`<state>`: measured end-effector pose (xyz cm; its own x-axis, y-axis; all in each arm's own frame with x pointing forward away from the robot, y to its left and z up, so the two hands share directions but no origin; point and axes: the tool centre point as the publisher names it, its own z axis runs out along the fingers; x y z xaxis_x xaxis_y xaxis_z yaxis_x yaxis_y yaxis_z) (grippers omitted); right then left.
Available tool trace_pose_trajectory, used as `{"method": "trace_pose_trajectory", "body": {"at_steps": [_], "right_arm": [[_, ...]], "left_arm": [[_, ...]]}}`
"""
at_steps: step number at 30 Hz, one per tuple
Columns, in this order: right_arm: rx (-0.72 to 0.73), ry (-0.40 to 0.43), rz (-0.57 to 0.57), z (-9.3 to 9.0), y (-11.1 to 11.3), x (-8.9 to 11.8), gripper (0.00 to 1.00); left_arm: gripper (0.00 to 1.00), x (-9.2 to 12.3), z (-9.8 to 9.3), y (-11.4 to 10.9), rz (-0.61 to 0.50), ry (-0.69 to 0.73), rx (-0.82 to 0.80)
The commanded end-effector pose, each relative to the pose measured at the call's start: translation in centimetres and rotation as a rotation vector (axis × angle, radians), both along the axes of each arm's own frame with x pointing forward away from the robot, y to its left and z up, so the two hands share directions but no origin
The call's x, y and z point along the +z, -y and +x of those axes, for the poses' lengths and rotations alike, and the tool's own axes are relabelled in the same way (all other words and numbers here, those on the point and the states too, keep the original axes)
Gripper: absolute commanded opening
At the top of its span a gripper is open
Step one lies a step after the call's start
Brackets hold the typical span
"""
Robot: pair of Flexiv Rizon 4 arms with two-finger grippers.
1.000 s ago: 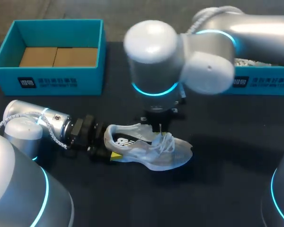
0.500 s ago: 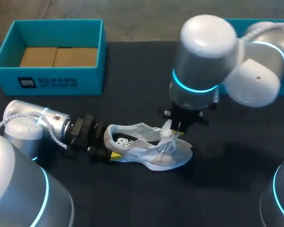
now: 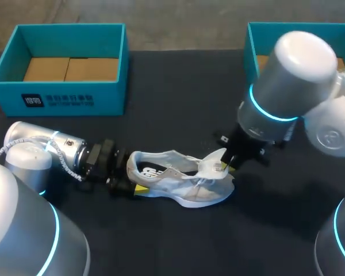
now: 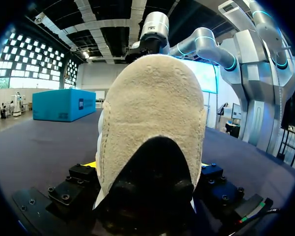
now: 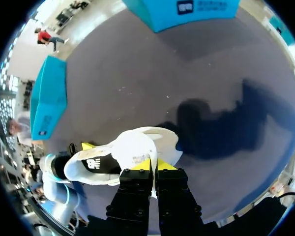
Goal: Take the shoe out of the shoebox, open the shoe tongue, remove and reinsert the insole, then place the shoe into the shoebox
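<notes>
white shoe (image 3: pixel 181 183) on black table (image 3: pixel 161 241), heel (image 4: pixel 152 113) clamped in left tool (image 3: pixel 132 177), tongue (image 3: pixel 213 164) pinched by right tool (image 3: pixel 227 166)

The shoe (image 3: pixel 184 184) has a fuzzy cloth heel; the table (image 3: pixel 161 241) is matt, the shoebox (image 3: pixel 103 98) smooth card.

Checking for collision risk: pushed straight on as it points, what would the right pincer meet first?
The shoe: the right pincer grips its tongue, so the rest of it lies directly ahead, probably with the table right behind it; depth is unclear.
</notes>
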<state>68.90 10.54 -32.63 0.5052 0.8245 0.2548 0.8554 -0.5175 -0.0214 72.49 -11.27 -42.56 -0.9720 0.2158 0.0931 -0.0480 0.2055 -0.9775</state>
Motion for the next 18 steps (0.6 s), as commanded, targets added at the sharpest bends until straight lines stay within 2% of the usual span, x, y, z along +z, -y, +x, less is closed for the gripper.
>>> {"method": "trace_pose_trajectory", "body": {"at_steps": [1, 11, 13, 14, 15, 18], "right_arm": [[-0.147, 0.002, 0.100, -0.4, 0.9, -1.1, 0.00], [-0.124, -0.023, 0.129, 0.1, 1.8, -3.0, 0.01], [-0.121, -0.021, 0.133, 0.1, 1.8, -3.0, 0.29], [-0.119, -0.018, 0.127, 0.1, 1.6, -2.5, 0.51], [-0.113, -0.009, 0.115, 0.1, 1.3, -2.0, 1.00], [-0.101, 0.012, 0.065, 0.0, 0.4, 0.1, 1.00]], "left_arm": [[0.00, -0.2, 0.0, 0.0, 0.001, 0.000, 0.001], [0.00, -0.2, 0.0, 0.0, 0.001, 0.000, 0.001], [0.00, -0.2, 0.0, 0.0, 0.001, 0.000, 0.001], [0.00, -0.2, 0.0, 0.0, 0.001, 0.000, 0.001], [0.00, -0.2, 0.0, 0.0, 0.001, 0.000, 0.001], [0.00, -0.2, 0.0, 0.0, 0.001, 0.000, 0.001]]}}
